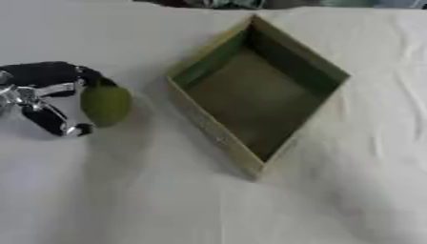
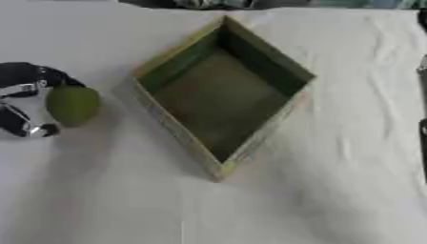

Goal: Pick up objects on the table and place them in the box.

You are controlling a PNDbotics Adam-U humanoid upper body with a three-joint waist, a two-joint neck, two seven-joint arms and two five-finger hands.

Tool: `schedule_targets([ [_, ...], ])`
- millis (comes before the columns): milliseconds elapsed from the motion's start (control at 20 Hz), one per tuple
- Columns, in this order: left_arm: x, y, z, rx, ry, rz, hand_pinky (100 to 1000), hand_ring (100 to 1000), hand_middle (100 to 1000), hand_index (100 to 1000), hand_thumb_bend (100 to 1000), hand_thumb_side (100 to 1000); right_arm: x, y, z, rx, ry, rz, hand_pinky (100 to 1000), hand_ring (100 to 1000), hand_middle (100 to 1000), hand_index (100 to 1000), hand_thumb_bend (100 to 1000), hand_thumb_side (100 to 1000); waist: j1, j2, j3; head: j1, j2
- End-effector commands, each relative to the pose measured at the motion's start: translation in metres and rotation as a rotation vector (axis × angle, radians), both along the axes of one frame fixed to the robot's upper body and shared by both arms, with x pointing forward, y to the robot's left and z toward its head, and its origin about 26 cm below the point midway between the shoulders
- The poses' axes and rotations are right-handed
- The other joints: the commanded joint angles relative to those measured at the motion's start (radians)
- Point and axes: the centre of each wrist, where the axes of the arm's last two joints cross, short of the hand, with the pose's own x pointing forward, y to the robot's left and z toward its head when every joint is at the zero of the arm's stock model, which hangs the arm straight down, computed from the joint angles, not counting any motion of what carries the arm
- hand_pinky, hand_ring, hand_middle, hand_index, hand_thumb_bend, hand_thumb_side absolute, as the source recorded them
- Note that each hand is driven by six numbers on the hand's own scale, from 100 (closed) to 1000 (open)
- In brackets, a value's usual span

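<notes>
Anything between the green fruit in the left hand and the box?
Nothing visible. The left hand is curled round the green fruit, left of the box. Only bare white cloth lies between them. The box is open-topped and looks empty; its near left wall is the only thing to clear.

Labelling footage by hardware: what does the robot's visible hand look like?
The left hand is mostly black with shiny silver metal joints and curved, segmented fingers. No cables or markings are discernible. A dark strip at the right eye view's right edge may be the other arm.

one green fruit (image 1: 105,104), one box (image 1: 218,135), one robot hand (image 1: 46,100)
</notes>
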Motion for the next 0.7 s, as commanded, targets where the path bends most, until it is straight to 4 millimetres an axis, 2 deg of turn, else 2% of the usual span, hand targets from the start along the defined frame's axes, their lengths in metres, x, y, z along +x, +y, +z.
schedule_targets([
  [50, 0.0, 0.002, 0.009, 0.118, 0.014, -0.061, 766, 821, 740, 922, 321, 100, -0.004, 0.0, 0.007, -0.017, -0.022, 0.008, 804, 606, 560, 772, 100, 458, 0.002, -0.021, 0.001, 0.004, -0.012],
  [200, 0.0, 0.002, 0.009, 0.083, 0.008, -0.041, 686, 771, 690, 891, 205, 100, -0.004, 0.0, 0.006, -0.016, -0.019, 0.009, 804, 605, 559, 772, 100, 461, 0.001, -0.021, 0.001, 0.005, -0.013],
  [400, -0.001, 0.001, 0.01, 0.036, -0.003, -0.023, 602, 706, 623, 825, 107, 116, -0.004, 0.0, 0.005, -0.014, -0.016, 0.012, 805, 605, 558, 772, 100, 465, 0.001, -0.023, 0.0, 0.006, -0.016],
  [450, -0.001, 0.0, 0.011, 0.025, -0.009, -0.018, 593, 700, 619, 818, 107, 114, -0.004, 0.001, 0.005, -0.014, -0.015, 0.013, 805, 605, 558, 772, 100, 466, 0.001, -0.023, 0.0, 0.006, -0.017],
  [600, -0.003, -0.001, 0.016, -0.006, -0.053, -0.008, 477, 612, 552, 748, 115, 100, -0.004, 0.001, 0.004, -0.011, -0.01, 0.017, 806, 606, 557, 773, 100, 470, 0.0, -0.024, 0.0, 0.006, -0.016],
  [700, -0.007, -0.002, 0.024, -0.026, -0.104, -0.011, 450, 613, 579, 753, 200, 100, -0.004, 0.001, 0.003, -0.01, -0.006, 0.02, 807, 606, 557, 773, 100, 470, -0.001, -0.024, 0.0, 0.005, -0.017],
])
